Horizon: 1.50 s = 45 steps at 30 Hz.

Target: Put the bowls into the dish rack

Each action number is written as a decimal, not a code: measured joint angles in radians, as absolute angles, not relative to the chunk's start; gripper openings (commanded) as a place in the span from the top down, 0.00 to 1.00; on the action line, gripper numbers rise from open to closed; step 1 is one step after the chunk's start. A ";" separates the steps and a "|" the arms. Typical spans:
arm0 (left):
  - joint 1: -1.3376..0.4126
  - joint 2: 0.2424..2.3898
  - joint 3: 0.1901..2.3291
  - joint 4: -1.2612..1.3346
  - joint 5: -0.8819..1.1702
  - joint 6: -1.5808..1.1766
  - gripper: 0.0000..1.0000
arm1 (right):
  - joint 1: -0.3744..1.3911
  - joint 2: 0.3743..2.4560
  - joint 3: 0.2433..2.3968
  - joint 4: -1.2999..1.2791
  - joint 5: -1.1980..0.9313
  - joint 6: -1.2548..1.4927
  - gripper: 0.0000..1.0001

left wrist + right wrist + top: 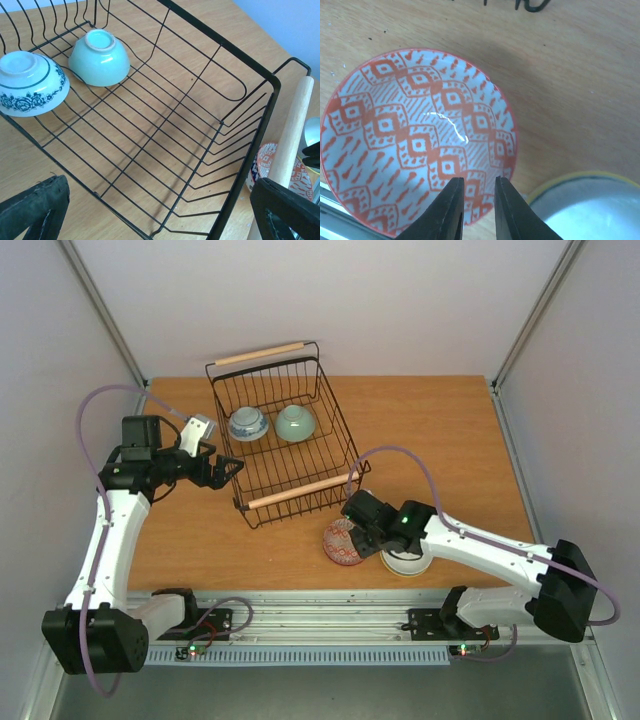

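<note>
Top external view: a wooden table (450, 460) carries the black wire dish rack (300, 490), its long axis running far to near, with a round wooden handle at each end. A blue-and-white bowl (247, 423) and a mint green bowl (296, 423) sit upturned at its far end. The right gripper (477, 185) is above the rim of the glossy red-patterned bowl (410, 140) outside the near corner. The left gripper (225, 468) gapes empty.

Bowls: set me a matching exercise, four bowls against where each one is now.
1 mint green bowl
2 blue-and-white bowl
3 red-patterned bowl
4 yellow-rimmed bowl

A outside the dish rack, at the right fingers
B upside down in the rack, left-arm side
C partly hidden under the right arm
D upside down in the rack, right-arm side

Pairs: 1-D, 2-B, 3-A, 4-C
</note>
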<state>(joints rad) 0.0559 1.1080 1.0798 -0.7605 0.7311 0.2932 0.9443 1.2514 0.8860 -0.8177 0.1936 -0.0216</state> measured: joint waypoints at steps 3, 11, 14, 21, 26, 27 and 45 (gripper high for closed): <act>0.056 1.108 1.079 -0.760 0.734 0.293 0.01 | 0.969 1.217 0.878 -0.849 0.222 0.009 0.80; 0.056 1.108 1.080 -0.764 0.738 0.293 0.01 | 0.976 1.205 0.838 -0.853 0.276 0.052 0.79; 0.056 1.108 1.080 -0.768 0.738 0.294 0.01 | 0.976 1.224 0.819 -0.840 0.281 0.053 0.79; 0.056 1.108 1.080 -0.768 0.738 0.296 0.01 | 0.976 1.246 0.795 -0.809 0.284 0.055 0.79; 0.056 1.108 1.080 -0.773 0.741 0.297 0.01 | 0.976 1.259 0.794 -0.789 0.285 0.056 0.79; 0.056 1.108 1.079 -0.774 0.743 0.297 0.01 | 0.976 1.263 0.794 -0.785 0.285 0.056 0.79; 0.056 1.105 1.079 -0.775 0.745 0.301 0.01 | 0.976 1.298 0.796 -0.745 0.292 0.078 0.96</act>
